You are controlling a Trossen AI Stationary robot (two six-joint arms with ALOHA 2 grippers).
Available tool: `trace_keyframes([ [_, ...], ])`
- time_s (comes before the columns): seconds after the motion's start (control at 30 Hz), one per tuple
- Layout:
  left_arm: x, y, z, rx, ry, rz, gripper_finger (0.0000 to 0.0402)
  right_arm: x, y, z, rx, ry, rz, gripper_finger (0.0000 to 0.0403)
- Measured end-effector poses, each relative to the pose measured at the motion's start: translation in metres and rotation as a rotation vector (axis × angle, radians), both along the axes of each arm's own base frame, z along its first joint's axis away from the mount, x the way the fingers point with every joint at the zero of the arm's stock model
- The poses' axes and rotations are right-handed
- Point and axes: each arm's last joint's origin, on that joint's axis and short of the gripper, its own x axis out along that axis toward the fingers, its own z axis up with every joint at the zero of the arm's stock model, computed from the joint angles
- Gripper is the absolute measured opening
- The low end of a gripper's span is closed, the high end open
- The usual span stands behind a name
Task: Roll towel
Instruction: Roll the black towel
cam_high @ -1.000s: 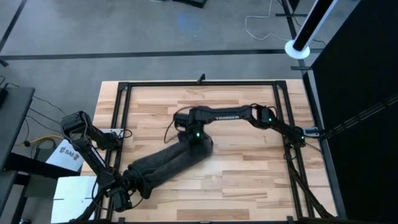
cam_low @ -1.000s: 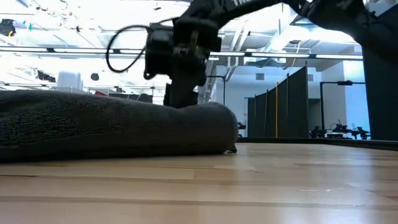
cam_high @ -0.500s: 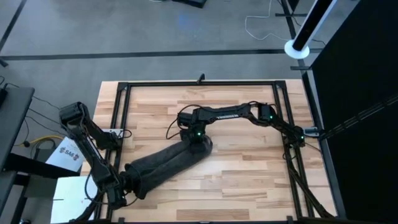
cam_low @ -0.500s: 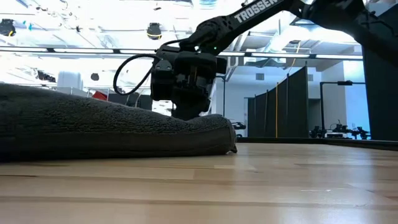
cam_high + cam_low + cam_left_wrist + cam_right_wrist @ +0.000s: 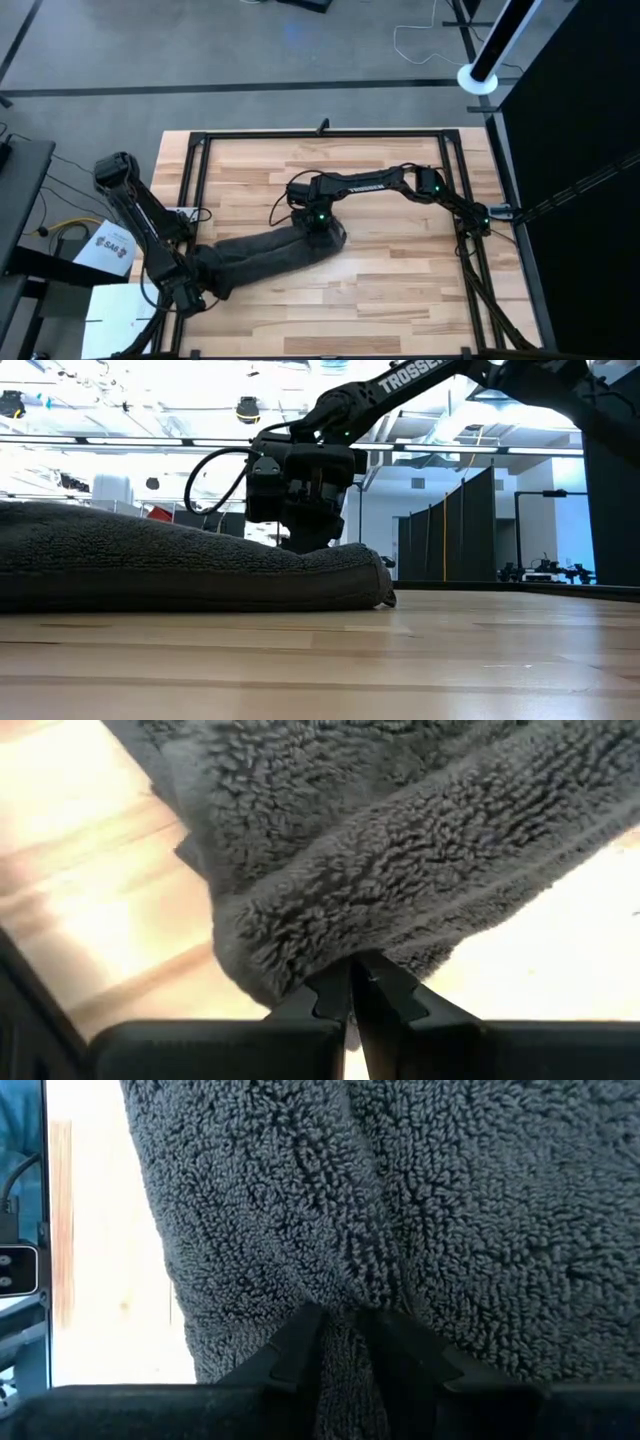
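Observation:
The dark grey towel (image 5: 270, 252) lies as a long bunched band slanting from the table's near left to its middle; in the low view the towel (image 5: 150, 570) rests on the wood. My left gripper (image 5: 195, 290) is shut on the near-left end. My right gripper (image 5: 318, 225), part open, holds the other end, near the table's middle, and also shows from the side (image 5: 310, 545). No tag shows. My left gripper pinches a thick, folded edge of the towel's near-left end (image 5: 330, 960) between its two fingertips (image 5: 325, 1000). The fingers come steeply from above. The cloth runs away from them in several bunched layers. My right gripper pinches a raised fold at the towel's middle-of-table end (image 5: 343, 1342) between its two fingers (image 5: 290, 1355), which slant down from the table's right side. That end (image 5: 350, 560) lies on the wood under the gripper.
A black metal frame (image 5: 320, 133) runs round the tabletop. Papers (image 5: 110, 250) and cables lie off the left edge. Bare wood (image 5: 400, 300) stretches near and right of the towel, and also along the far side (image 5: 250, 160).
My left gripper has risen and gone toward the far-left, taking the towel's near-left end with it, so the band now lies flatter across the table. My right gripper has sunk onto the towel's other end, which stays on the wood.

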Motion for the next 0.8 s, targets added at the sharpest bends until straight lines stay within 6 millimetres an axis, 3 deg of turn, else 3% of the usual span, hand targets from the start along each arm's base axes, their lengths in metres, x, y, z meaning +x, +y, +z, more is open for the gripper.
trace_keyframes([
  [0.2,0.005,-0.006,0.038,-0.121,-0.144,-0.029,0.0000,0.001,0.000,0.000,-0.005,-0.015,0.001,0.0077],
  [0.37,0.016,-0.005,0.061,-0.003,-0.438,-0.002,0.0000,0.003,0.000,0.000,-0.007,-0.038,0.001,0.0077],
  [0.6,0.033,0.008,0.025,0.118,-0.430,0.009,0.0000,0.004,0.000,0.000,-0.010,-0.052,0.003,0.0077],
  [0.8,0.033,0.031,-0.001,0.189,-0.289,0.009,0.0000,0.005,-0.001,0.000,-0.010,-0.057,0.002,0.0077],
])
